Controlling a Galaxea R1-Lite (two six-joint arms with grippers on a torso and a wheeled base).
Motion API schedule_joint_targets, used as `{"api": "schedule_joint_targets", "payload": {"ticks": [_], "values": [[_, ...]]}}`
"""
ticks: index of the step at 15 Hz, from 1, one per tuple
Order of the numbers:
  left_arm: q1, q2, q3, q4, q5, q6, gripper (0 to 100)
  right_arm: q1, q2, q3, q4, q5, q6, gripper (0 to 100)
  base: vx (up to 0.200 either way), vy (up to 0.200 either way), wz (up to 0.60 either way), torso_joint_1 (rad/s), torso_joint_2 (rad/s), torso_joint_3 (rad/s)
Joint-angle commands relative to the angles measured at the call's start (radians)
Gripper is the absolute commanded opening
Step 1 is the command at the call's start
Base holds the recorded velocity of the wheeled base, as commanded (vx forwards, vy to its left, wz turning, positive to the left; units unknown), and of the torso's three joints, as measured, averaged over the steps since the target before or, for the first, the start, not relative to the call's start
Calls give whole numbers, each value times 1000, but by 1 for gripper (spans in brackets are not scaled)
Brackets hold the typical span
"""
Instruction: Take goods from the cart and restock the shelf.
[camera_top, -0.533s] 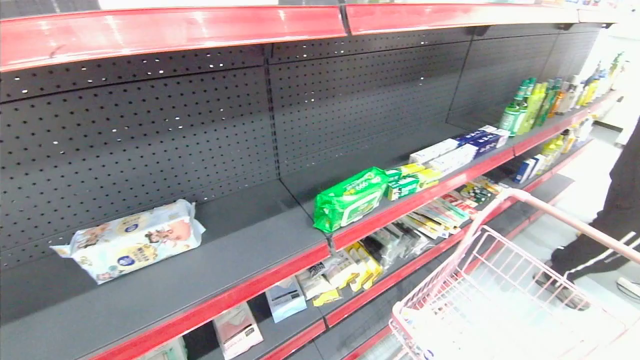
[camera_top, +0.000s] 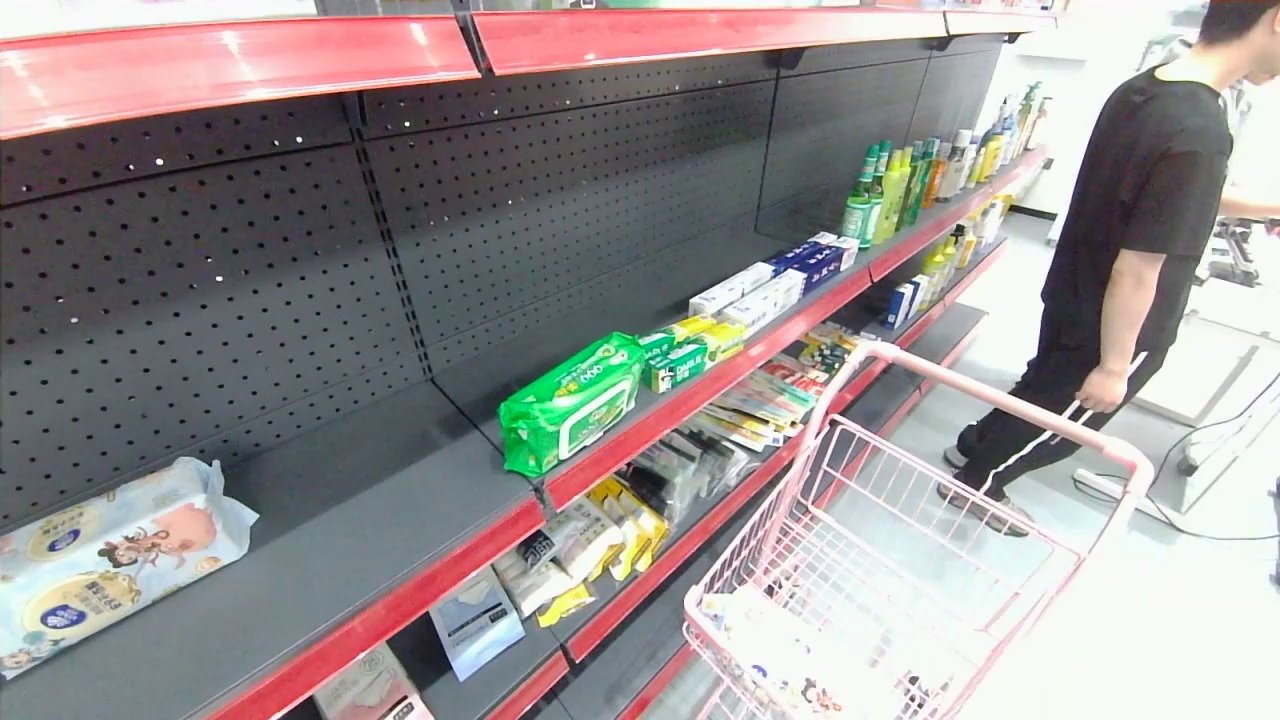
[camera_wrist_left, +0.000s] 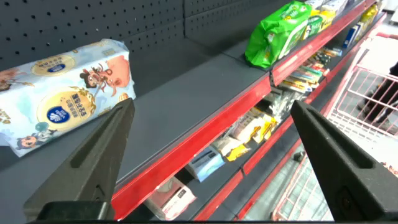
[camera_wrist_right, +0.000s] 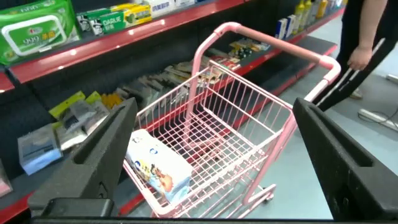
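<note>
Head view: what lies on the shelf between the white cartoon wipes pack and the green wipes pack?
Bare dark shelf between the white pack and the green pack, seen in the head view.

The shelf (camera_top: 350, 540) has dark grey boards, red front edges and a black back panel dotted with holes. Beyond the black left gripper (camera_wrist_left: 212, 106) lie a pale blue pack (camera_wrist_left: 62, 87) with cartoon print and a bright green pack (camera_wrist_left: 280, 31). Below the black right gripper (camera_wrist_right: 216, 102), the cart (camera_wrist_right: 280, 43) is pink wire, holding a white pack (camera_wrist_right: 158, 165) with cartoon print.
</note>
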Motion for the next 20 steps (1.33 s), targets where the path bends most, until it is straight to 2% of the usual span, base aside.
{"api": "schedule_joint_targets", "payload": {"ticks": [1,2,4,5,6,7,9,10,12,13,15,17,20], "values": [[1,1,0,0,0,0,100,3,6,-1,0,5,-16,100,0,0,0,0,0,0],[1,1,-2,0,0,0,100,3,12,0,0,13,-25,100,0,0,0,0,0,0],[1,1,0,0,0,-2,100,-6,12,-7,-1,-18,38,100,0,0,0,0,0,0],[1,1,-2,0,0,0,100,20,213,-227,-1,-15,92,100,0,0,0,0,0,0],[1,1,0,0,0,-2,100,23,439,-461,0,-25,219,100,0,0,0,0,0,0],[1,1,0,0,0,0,100,31,541,-560,8,-22,254,100,0,0,0,0,0,0],[1,1,0,0,0,0,100,-14,863,-619,-9,-33,67,100,0,0,0,0,0,0],[1,1,-2,0,0,2,100,-58,1011,-641,-29,-24,23,100,0,0,0,0,0,0],[1,1,0,0,0,3,100,0,1385,-673,-145,24,-45,100,0,0,0,0,0,0],[1,1,-2,0,0,3,100,14,1471,-676,-145,33,-96,100,0,0,0,0,0,0],[1,1,0,0,0,5,100,49,1690,-672,-147,153,-290,100,0,0,0,0,0,0],[1,1,0,0,0,5,100,55,1880,-733,-167,166,-382,100,0,0,0,0,0,0],[1,1,0,0,0,5,100,58,2049,-822,-165,173,-395,100,0,0,0,0,0,0]]}}
